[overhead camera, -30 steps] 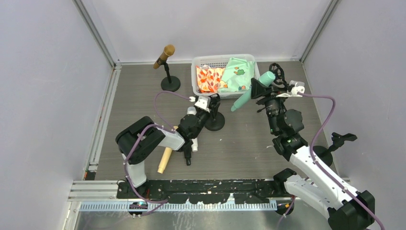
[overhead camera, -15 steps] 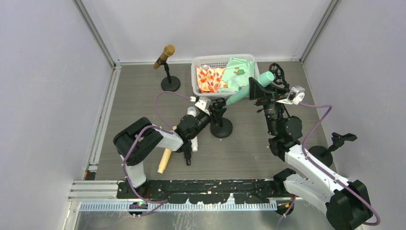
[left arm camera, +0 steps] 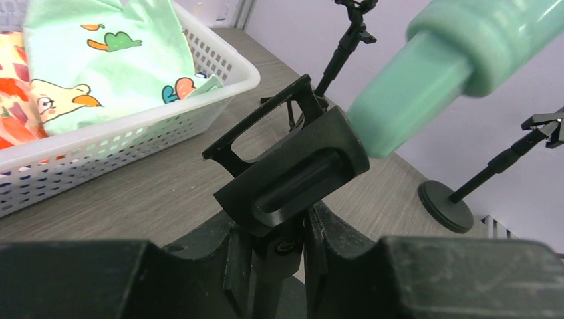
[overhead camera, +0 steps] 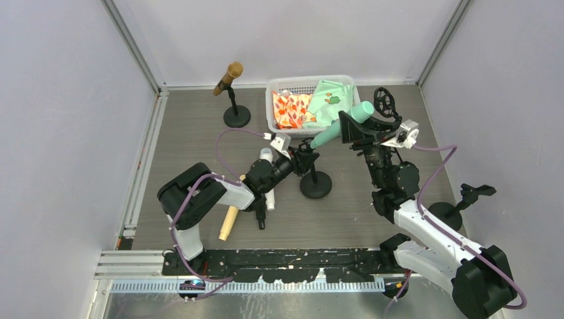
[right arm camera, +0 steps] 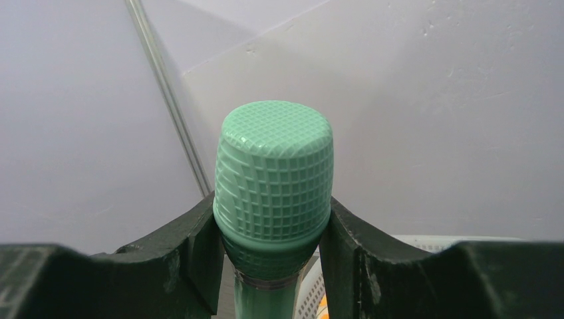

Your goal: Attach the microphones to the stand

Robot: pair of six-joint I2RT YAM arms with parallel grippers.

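Left pincer [left arm camera: 276,251] pinching stem of black round-based stand [overhead camera: 316,186] | right pincer [right arm camera: 274,266] clamping slim mint-green microphone [right arm camera: 274,173] | its tail hovering just beside clip [left arm camera: 292,174]

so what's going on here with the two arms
The right gripper is shut on the mint green microphone and points its tail at the clip of the middle stand, which the left gripper grips by the stem. The tail is at the clip's edge, not seated in it. A brown-gold microphone already sits on the back stand, and a pale yellow microphone lies on the table.
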